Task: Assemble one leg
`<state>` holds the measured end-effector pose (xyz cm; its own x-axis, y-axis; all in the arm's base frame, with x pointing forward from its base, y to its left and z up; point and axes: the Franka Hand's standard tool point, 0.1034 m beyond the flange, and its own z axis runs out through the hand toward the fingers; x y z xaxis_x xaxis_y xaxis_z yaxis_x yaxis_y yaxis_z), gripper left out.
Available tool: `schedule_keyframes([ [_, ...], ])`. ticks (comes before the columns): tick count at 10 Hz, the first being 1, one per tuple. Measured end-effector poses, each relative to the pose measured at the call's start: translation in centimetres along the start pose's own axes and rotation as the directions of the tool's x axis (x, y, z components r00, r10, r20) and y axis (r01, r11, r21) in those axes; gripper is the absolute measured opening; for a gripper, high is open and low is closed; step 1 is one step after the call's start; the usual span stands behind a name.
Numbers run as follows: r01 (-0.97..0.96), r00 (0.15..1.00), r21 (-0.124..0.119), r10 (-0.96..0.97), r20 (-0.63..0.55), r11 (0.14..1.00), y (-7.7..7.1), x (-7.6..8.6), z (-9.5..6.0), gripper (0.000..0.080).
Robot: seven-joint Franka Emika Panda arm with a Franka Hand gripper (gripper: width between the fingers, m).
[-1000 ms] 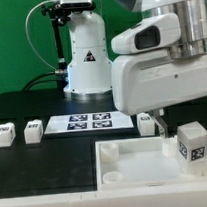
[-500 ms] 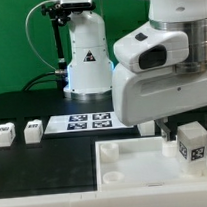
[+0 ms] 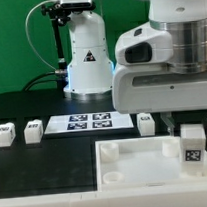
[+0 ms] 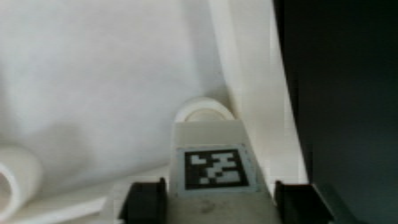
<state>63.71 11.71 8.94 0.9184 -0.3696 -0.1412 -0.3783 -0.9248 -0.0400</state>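
My gripper (image 3: 191, 135) is shut on a leg (image 3: 193, 146), a small white block with a black-and-white tag, and holds it upright over the right side of the large white square panel (image 3: 146, 161). In the wrist view the leg (image 4: 217, 160) sits between my two black fingers (image 4: 150, 197), its far end next to a round corner socket (image 4: 208, 109) by the panel's raised rim. Three more legs stand on the black table: two at the exterior view's left (image 3: 4, 133) (image 3: 33, 130) and one (image 3: 146, 124) near the arm's body.
The marker board (image 3: 89, 121) lies on the table in front of the robot base (image 3: 86, 53). Another round socket (image 3: 113, 176) shows at the panel's near left corner. The arm's large white body (image 3: 160, 82) hides the table behind the panel.
The arm has swung about and the held leg has turned in place. The other legs and the panel have not moved.
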Motion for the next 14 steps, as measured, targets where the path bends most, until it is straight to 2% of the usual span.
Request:
schedule_keyframes([
  [1,-0.124,0.992,0.019,0.125,-0.035,0.992,0.0,-0.3,0.0,0.0290],
  [3,-0.398,0.913,0.071,0.402,-0.068,0.915,-0.2,-0.6,0.1,0.0290],
  [4,-0.465,0.880,0.088,0.470,-0.061,0.881,-0.5,-0.7,0.1,0.0290],
  [5,-0.586,0.805,0.113,0.593,-0.035,0.802,-0.8,-0.7,0.2,0.0290],
  [6,-0.675,0.731,0.130,0.682,-0.013,0.726,-1.0,-0.8,0.3,0.0290],
  [8,-0.779,0.619,0.141,0.785,0.019,0.611,-1.4,-0.9,0.4,0.0290],
  [9,-0.765,0.636,0.141,0.771,0.019,0.628,-1.4,-0.9,0.4,0.0290],
  [10,-0.760,0.643,0.141,0.765,0.018,0.635,-1.5,-0.9,0.4,0.0373],
  [11,-0.725,0.682,0.141,0.732,0.011,0.674,-1.5,-1.0,0.4,0.0506],
  [12,-0.704,0.705,0.133,0.709,0.009,0.698,-1.4,-1.0,0.5,0.0506],
  [13,-0.563,0.826,0.078,0.564,0.008,0.823,-0.7,-1.3,0.5,0.0618],
  [14,-0.394,0.918,0.043,0.395,-0.019,0.918,-0.6,-1.3,0.2,0.0640],
])
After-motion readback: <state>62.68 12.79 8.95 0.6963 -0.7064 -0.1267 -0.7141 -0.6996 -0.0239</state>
